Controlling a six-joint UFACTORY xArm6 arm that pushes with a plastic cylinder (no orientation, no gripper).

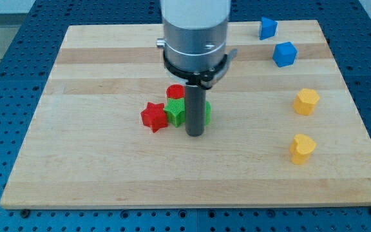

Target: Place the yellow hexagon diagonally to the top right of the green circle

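Observation:
The yellow hexagon point(306, 101) lies at the view's right, above a yellow heart-shaped block point(302, 148). My tip point(195, 134) stands near the board's middle, right in front of a tight cluster of blocks. Behind the rod a green block point(207, 113) shows only as a sliver on the rod's right; its shape cannot be made out. A green star point(175, 112) sits just left of the rod, a red star point(154, 116) left of that, and a red round block point(175, 93) above them. The yellow hexagon is far to the right of my tip.
Two blue blocks lie at the view's top right: one point(268, 28) near the board's top edge, one point(285, 54) below it. The wooden board point(95, 71) sits on a blue perforated table. The arm's grey housing point(195, 32) hides part of the board's top.

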